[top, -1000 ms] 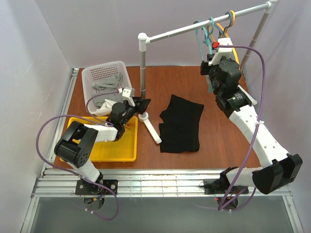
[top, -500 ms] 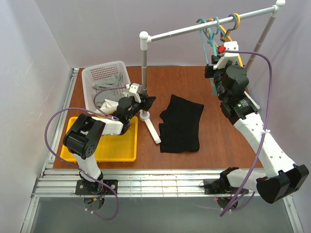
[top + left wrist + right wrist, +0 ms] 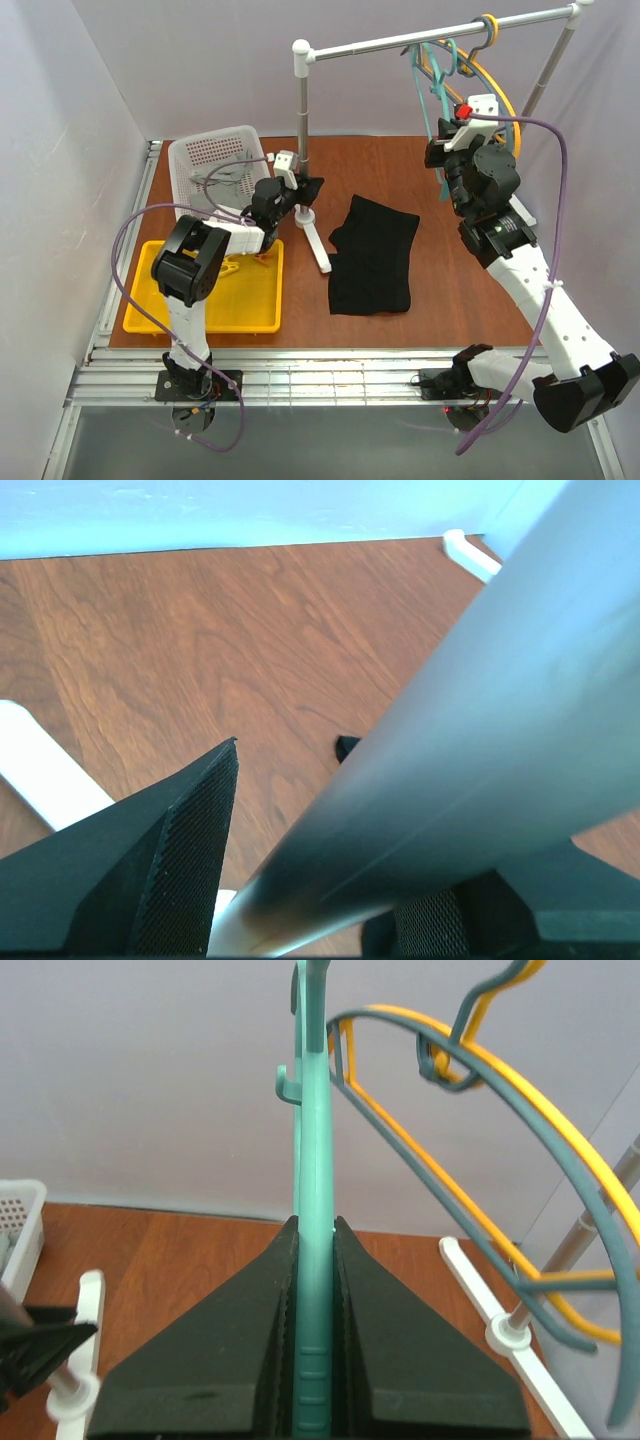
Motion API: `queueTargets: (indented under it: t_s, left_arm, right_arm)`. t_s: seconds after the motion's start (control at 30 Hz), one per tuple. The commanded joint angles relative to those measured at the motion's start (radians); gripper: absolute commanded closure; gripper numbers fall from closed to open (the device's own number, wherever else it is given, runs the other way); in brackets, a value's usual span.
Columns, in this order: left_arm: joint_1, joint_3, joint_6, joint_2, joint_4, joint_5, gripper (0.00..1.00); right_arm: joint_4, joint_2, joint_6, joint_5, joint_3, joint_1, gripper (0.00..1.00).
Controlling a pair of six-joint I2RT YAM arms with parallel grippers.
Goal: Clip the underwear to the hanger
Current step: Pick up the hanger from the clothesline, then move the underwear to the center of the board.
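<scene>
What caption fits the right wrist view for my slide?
Right hand clamps the teal hanger edge-on, yellow hanger and grey-blue hanger beside it.

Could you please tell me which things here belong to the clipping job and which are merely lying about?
Job: underwear; teal hanger; right hand, shut on it; rack; left hand at the rack's post.

Lying about: yellow hanger; grey-blue hanger; basket; yellow tray.

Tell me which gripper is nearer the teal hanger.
Right. The right gripper is clamped on the hanger; the left gripper is across the table, straddling the rack post.
</scene>
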Motion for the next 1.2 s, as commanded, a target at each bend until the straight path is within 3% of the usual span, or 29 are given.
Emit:
queueTargets:
  t_s: [0.0,0.53,0.73,1.17]
  left_arm:
    - [0.017,0.076,0.023,0.035,-0.081,-0.001,0.51]
    - [0.102,0.397,0.047,0.251,-0.173,0.024,0.47]
    - [0.093,0.302,0.038,0.164,-0.133,0.021,0.43]
    - [0.059,-0.022,0.047,-0.094,0.037,-0.062,0.38]
  right_arm:
    - [0.053,-0.073,0.031,-0.008,-0.052,0.012,0.99]
    - [0.038,-0.299,0.217,0.055,-0.510,0.102,0.99]
    - [-0.048,-0.400,0.275,0.212,-0.619,0.141,0.99]
    - [-0.088,-0.376,0.324,0.271,-0.667,0.139,0.99]
